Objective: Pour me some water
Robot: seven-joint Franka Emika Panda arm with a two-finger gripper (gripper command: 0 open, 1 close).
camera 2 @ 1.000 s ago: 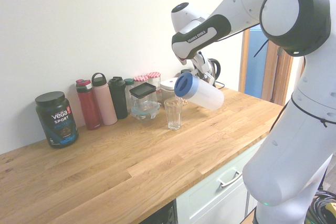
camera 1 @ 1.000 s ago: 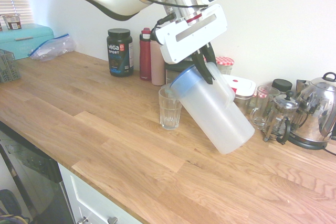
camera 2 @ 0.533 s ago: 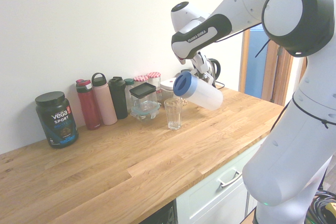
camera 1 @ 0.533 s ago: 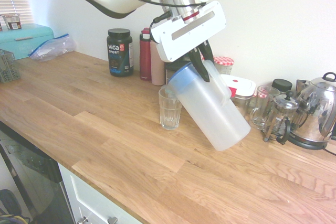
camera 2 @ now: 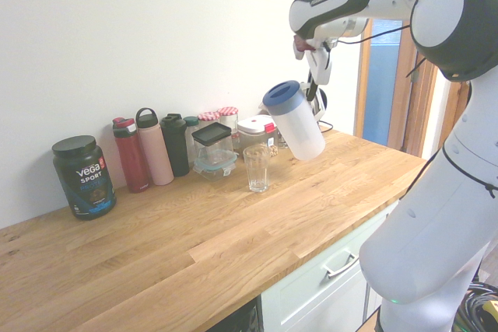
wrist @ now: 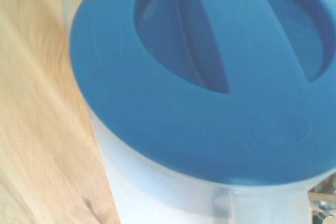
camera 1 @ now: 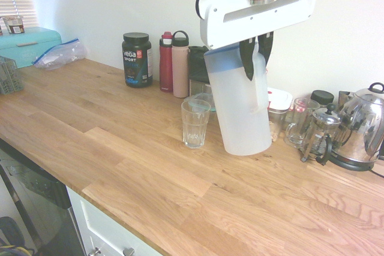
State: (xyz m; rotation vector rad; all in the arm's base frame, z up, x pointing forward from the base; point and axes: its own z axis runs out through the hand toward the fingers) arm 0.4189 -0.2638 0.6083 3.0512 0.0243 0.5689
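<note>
Claw (camera 1: 257, 58) gripped jug (camera 1: 239, 107) by its handle, near upright beside glass (camera 1: 194, 123); best lowered level, well clear of glass.

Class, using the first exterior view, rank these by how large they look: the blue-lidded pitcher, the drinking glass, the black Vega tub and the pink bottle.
1. Pitcher, clearly largest.
2. Pink bottle.
3. Vega tub and drinking glass: they look alike, and the glass is nearer the camera, so unranked.

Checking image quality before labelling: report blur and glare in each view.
First exterior view: sharp, pitcher and glass crisp, window glare at left. Second exterior view: sharp, evenly lit. Wrist view: blue lid soft, countertop streaked with motion blur.
</note>
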